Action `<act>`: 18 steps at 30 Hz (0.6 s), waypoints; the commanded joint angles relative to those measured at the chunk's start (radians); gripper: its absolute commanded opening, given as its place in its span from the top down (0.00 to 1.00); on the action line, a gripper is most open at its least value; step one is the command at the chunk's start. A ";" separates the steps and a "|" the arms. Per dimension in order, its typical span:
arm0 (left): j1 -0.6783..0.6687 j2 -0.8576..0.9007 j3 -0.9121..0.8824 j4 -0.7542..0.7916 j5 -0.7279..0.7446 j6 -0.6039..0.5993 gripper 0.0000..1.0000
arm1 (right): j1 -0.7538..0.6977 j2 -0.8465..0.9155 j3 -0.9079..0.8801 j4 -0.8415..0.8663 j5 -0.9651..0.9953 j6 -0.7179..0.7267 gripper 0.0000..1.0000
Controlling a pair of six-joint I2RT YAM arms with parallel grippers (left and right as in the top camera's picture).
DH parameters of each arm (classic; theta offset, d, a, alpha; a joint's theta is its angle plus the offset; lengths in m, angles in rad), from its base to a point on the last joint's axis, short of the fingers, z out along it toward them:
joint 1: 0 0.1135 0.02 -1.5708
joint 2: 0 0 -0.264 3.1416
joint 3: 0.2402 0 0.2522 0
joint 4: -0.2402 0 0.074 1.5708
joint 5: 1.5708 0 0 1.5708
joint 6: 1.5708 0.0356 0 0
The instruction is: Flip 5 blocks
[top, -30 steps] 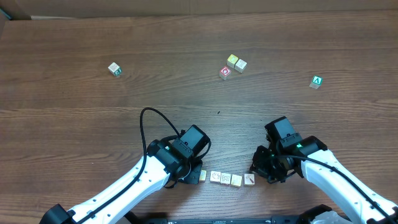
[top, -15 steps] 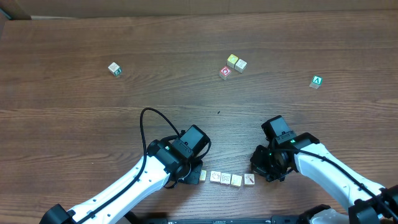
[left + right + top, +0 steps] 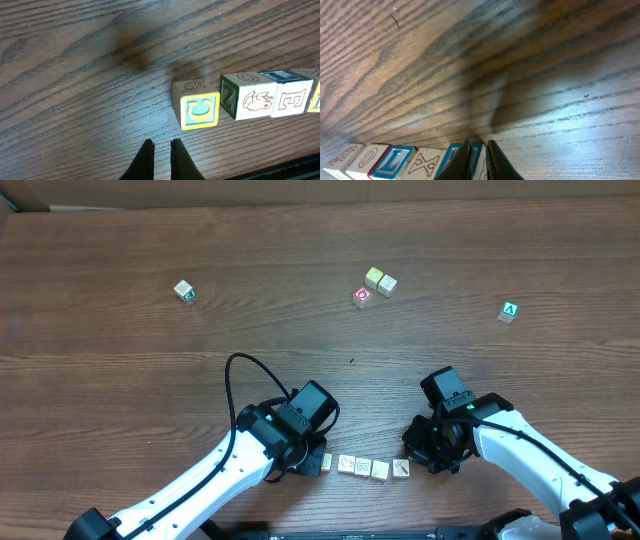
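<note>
Five blocks (image 3: 363, 467) stand in one row at the counter's (image 3: 300, 340) near edge. Left gripper (image 3: 161, 144): jaws pressed together, empty. Right gripper (image 3: 478, 143): jaws pressed together above the row's end. Five other cubes (image 3: 374, 277) lie well apart.

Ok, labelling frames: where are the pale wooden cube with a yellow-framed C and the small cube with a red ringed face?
yellow-framed C cube (image 3: 197, 107): left wrist view, its C face.
red-ringed cube (image 3: 362, 297): overhead view, top face.
</note>
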 commanded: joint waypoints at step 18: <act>0.005 -0.009 -0.009 0.001 0.023 0.023 0.94 | 0.064 0.003 -0.005 -0.018 0.007 0.001 0.89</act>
